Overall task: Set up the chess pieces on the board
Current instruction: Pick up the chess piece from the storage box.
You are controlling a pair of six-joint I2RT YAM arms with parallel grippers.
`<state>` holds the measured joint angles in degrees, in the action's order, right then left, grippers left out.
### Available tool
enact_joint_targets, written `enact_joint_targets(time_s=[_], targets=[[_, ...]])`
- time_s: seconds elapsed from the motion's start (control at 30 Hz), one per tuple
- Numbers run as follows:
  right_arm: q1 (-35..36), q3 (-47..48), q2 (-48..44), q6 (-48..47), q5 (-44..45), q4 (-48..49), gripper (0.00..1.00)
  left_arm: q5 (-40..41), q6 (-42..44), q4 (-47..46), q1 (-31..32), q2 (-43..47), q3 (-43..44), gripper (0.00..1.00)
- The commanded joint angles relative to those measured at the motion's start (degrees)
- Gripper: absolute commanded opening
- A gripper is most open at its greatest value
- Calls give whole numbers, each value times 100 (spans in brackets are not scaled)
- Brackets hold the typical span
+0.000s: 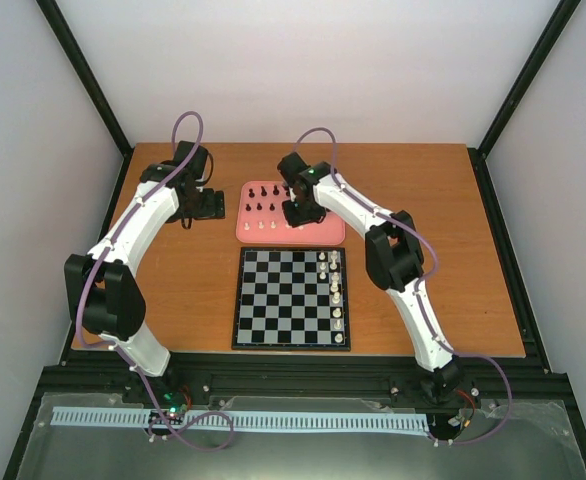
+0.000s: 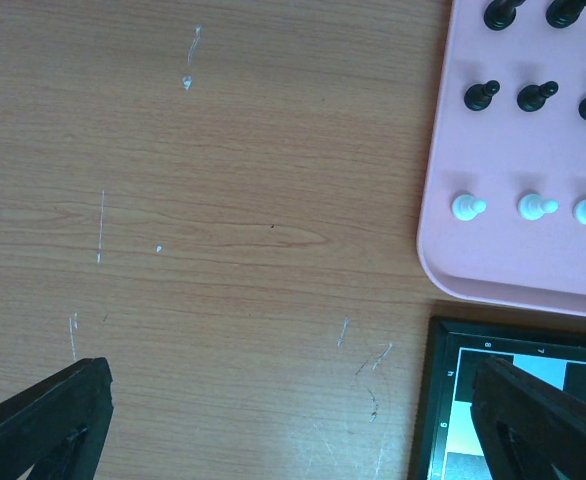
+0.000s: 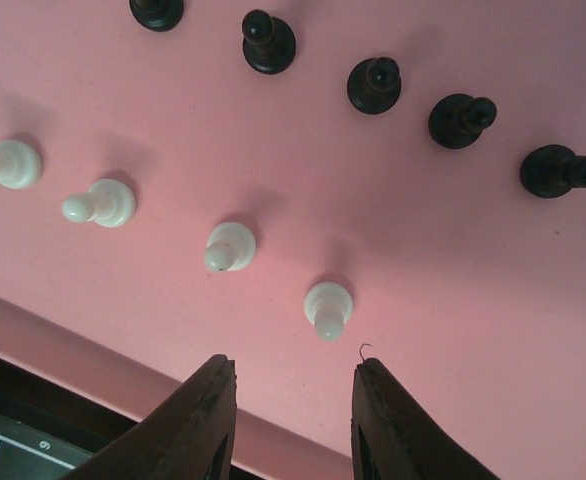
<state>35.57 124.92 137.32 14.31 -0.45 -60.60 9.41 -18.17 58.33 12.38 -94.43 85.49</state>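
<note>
The board (image 1: pixel 273 300) lies at the table's middle, with several cream-white chess pieces (image 1: pixel 335 290) standing along its right side. Behind it the pink tray (image 1: pixel 328 232) holds black and white chessmen. My right gripper (image 1: pixel 298 215) hovers over the tray, open and holding nothing. In the right wrist view its fingertips (image 3: pixel 293 400) sit just short of a white pawn (image 3: pixel 328 305), the rightmost of a row of white pawns (image 3: pixel 229 246). Black pieces (image 3: pixel 373 85) stand farther back. My left gripper (image 1: pixel 211 204) is wide open over bare wood left of the tray (image 2: pixel 513 260).
In the left wrist view, the board's corner (image 2: pixel 443 400) shows at the lower right, and white pawns (image 2: pixel 467 207) and black pawns (image 2: pixel 481 95) stand on the tray. Black frame posts and white walls surround the wooden table (image 1: pixel 453 250).
</note>
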Motion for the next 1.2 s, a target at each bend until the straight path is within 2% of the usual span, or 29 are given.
enact_joint_targets(time_s=[0.0,0.63,0.77,0.93,1.17], targets=[[-74,164,217,-120,2,-8,38,14,69,41,27,42,161,100],[-209,411,706,-309,-195,171,35,33,78,39,23,-102,176,100],[-218,477,744,-312,-180,155,32,35,78,47,27,-111,188,100],[-217,468,727,-304,-111,57,20,29,77,47,27,-91,175,100],[-218,478,685,-312,-34,64,10,26,77,43,25,-51,153,100]])
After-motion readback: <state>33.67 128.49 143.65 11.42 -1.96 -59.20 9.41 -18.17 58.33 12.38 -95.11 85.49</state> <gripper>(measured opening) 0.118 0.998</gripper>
